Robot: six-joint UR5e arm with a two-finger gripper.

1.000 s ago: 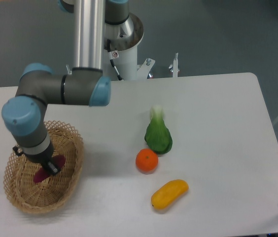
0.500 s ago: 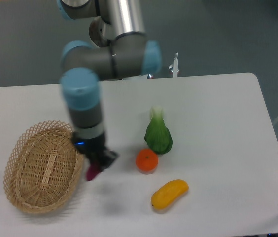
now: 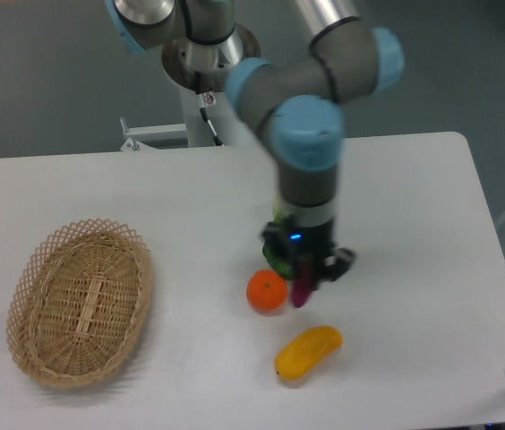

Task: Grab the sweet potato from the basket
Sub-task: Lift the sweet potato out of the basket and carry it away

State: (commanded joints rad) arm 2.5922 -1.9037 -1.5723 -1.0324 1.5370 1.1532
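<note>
**Mia:** Where is the sweet potato [image 3: 303, 288]?

**Ben:** It hangs from the gripper [image 3: 306, 276]. The fingers are squeezed around its top end. It is thin and purple-pink, and it points down with a narrow tip. It is well away from the basket [image 3: 80, 303], over on the right part of the table [image 3: 414, 224].

**Mia:** What is next to it?

**Ben:** A round orange [image 3: 266, 291] with a bumpy skin sits just to its left. I cannot tell if they touch. Nearer to us lies a long yellow fruit [image 3: 308, 351], smooth and shiny, with rounded ends.

**Mia:** And the green thing?

**Ben:** A leafy green vegetable [image 3: 277, 253] is behind the gripper. Most of it is hidden, so only a bit shows at the left side.

**Mia:** What does the basket look like?

**Ben:** It is an oval made of woven tan straw. The rim has little open holes like a net. It sits at the near left of the table.

**Mia:** And the arm [image 3: 311, 134]?

**Ben:** It is smooth grey metal with light blue round caps at the joints. The table is flat and white.
</note>
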